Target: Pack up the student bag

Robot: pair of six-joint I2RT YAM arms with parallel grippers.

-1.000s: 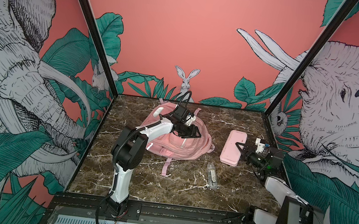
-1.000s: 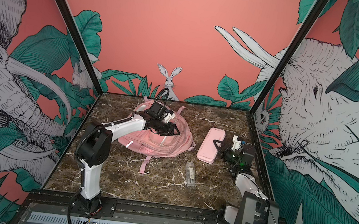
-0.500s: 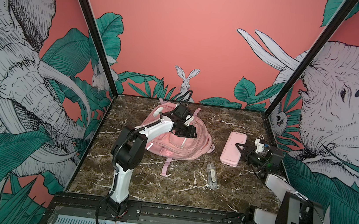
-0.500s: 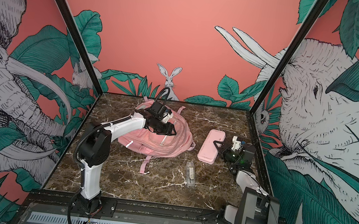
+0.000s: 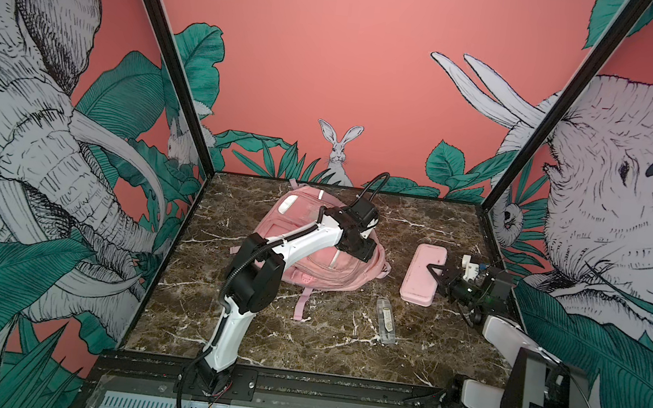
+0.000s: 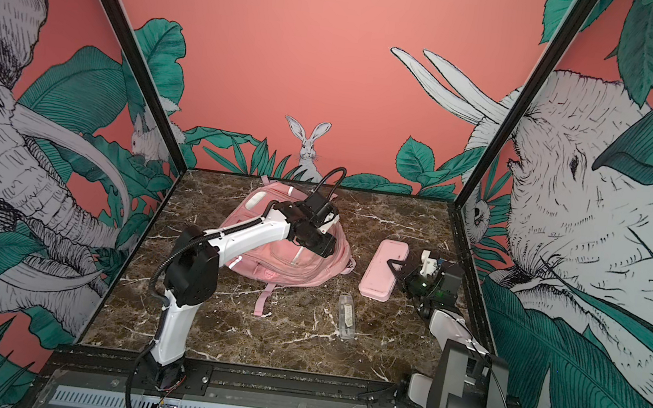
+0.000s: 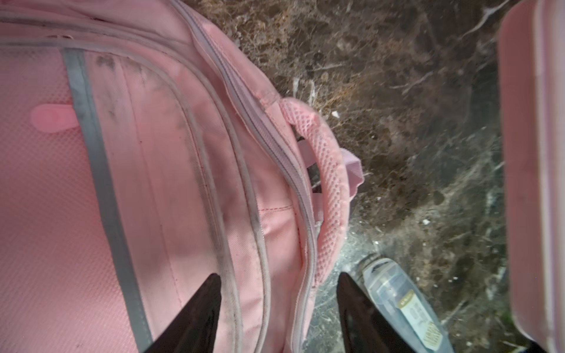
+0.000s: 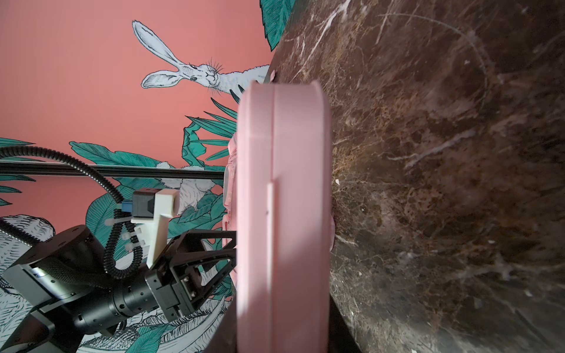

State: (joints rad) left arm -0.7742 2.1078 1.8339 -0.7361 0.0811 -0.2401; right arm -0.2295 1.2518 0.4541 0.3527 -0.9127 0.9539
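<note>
The student bag (image 5: 330,270) (image 6: 301,267), a large pink backpack with silver strips, lies flat at the middle of the marble table. My left gripper (image 5: 359,252) (image 6: 314,243) hovers open just above the bag's right side. In the left wrist view its gripper (image 7: 279,293) straddles the zip seam (image 7: 269,143) beside the mesh handle (image 7: 330,183), holding nothing. My right gripper (image 5: 434,269) (image 6: 393,265) is shut on the right edge of a flat pink pencil case (image 5: 420,280) (image 6: 381,274) (image 8: 281,183), which it holds above the table right of the bag.
A small clear plastic box (image 5: 384,320) (image 6: 347,315) (image 7: 403,302) lies on the marble in front of the pencil case. A loose bag strap (image 5: 300,306) trails toward the front. Painted walls close the table (image 5: 342,345) in on three sides.
The left gripper has shifted slightly over the bag's right side. The right gripper and the pencil case have stayed where they were.
</note>
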